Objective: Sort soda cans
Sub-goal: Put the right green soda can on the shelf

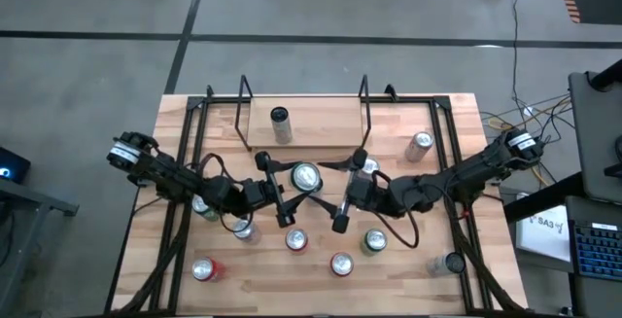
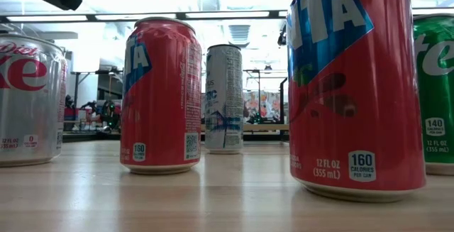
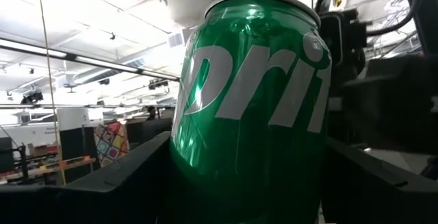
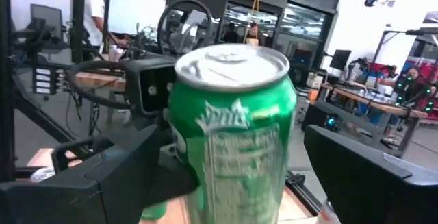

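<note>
Sorting looks barely begun, with no grouping by colour showing yet. Most cans stand mixed along the near edge of the table (image 1: 321, 123), and two stand alone by the far edge.

The one can in play is a green can (image 1: 305, 176) at the middle of the table, caught between both arms. The left gripper (image 1: 284, 188) is grasping it, fingers pressed against its sides in the left wrist view. The right gripper (image 1: 338, 194) has its fingers released and spread to either side of the same can, with a gap showing on one side. The can is lifted off the wood.

Eleven cans are visible from above:
- Green: three, the held one, one near the right gripper (image 1: 373, 242), and one under the left arm (image 1: 202, 204).
- Red: three along the near edge (image 1: 295, 240), (image 1: 341, 264), (image 1: 203, 270).
- Silver: four (image 1: 420, 143), (image 1: 241, 227), (image 1: 449, 263).
- One darker-looking can (image 1: 281, 123) at the far edge's middle.

By my reading, nearly everything remains to be placed.
</note>
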